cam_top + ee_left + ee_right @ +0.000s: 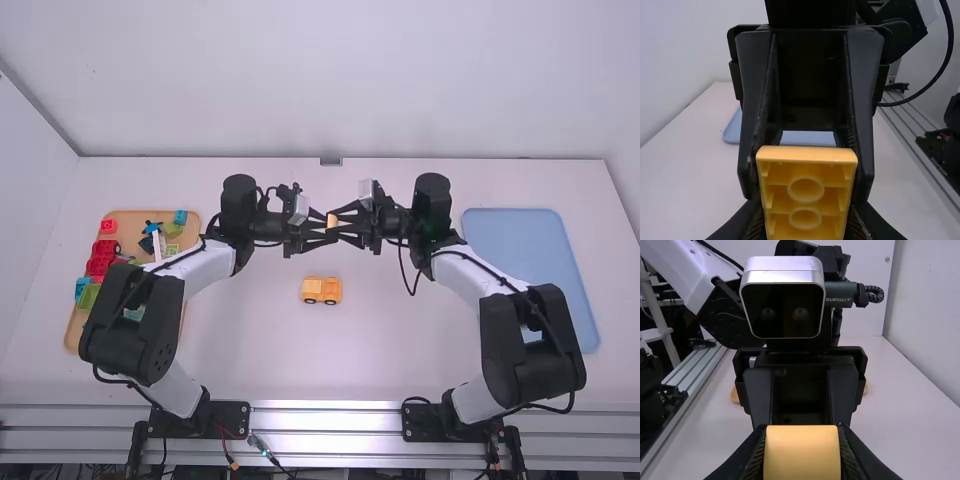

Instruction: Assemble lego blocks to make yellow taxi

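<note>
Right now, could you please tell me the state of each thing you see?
Yellow block: off the table, gripped from both sides
Left gripper: shut on the block
Right gripper: shut on the block
Yellow toy vehicle: upright on its wheels
Wooden tray: holding loose blocks
Blue tray: lying flat

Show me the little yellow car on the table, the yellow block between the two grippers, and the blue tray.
Yellow car [321, 291]: high view, side of its body.
Yellow block [802, 453]: right wrist view, its smooth face.
Blue tray [517, 236]: high view, bare floor.
</note>
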